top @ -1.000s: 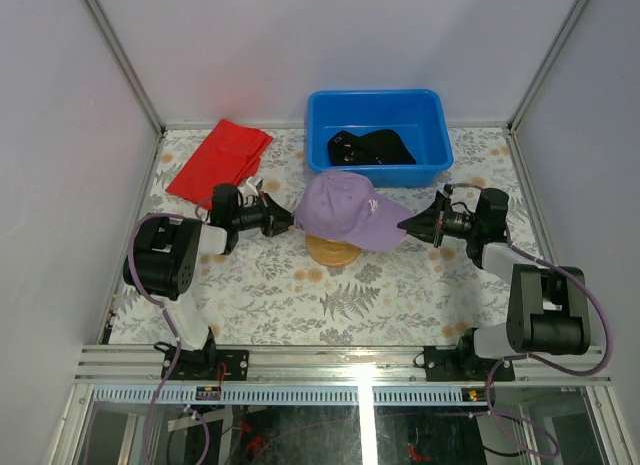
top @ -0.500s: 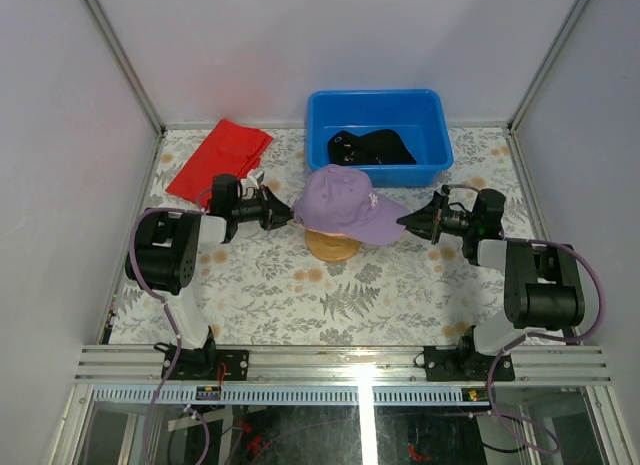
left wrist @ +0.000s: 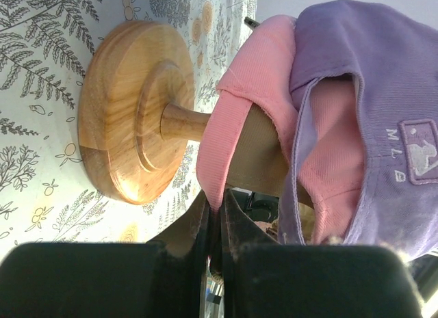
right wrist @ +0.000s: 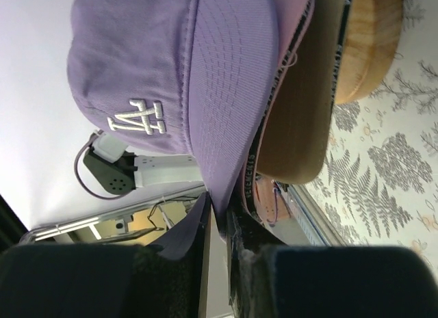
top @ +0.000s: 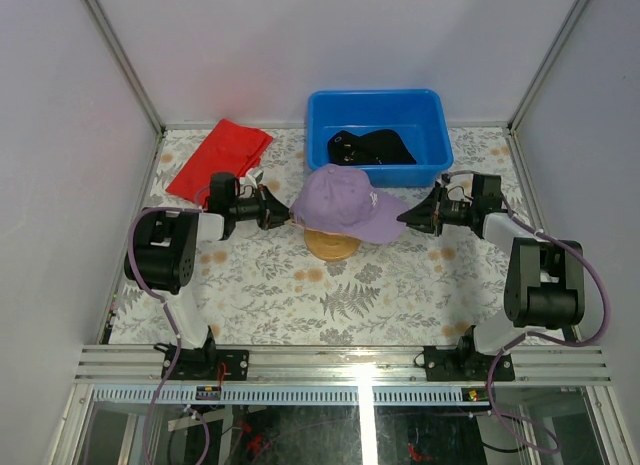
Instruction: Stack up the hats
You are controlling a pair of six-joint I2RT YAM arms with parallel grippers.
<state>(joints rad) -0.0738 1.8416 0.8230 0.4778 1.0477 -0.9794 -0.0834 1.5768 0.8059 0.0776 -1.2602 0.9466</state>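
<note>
overhead view, left to right: a red cloth (top: 215, 163) lies at the back left of the surface (top: 350, 305). the left pincer (top: 287, 219) points right at the rear of the purple hat (top: 340, 200). that hat sits on top of a wooden stand (top: 332, 249) at the centre. a blue bin (top: 318, 150) stands behind it with the black hat (top: 372, 147) inside. the right pincer (top: 404, 218) points left at the tip of the purple brim. from above, only the purple hat and a thin pink edge below its rim show on the stand.

the left wrist view adds what lies beneath: a pink hat (left wrist: 253, 72) under the purple one and a tan hat (left wrist: 263, 157) under the pink, all over the top of the stand. it also shows the left pincer closed, jaws together, with its tips at the lower rim of the pink hat. whether fabric is pinched cannot be told.

the right wrist view shows the white "la" logo on the purple crown and the three brims layered, purple over pink over tan. the tip of the purple brim sits between the right jaws, which stand narrowly apart. whether they clamp it cannot be told.

each arm reaches from its base toward the back, then bends inward. the two pincers face each other across the stand.
</note>
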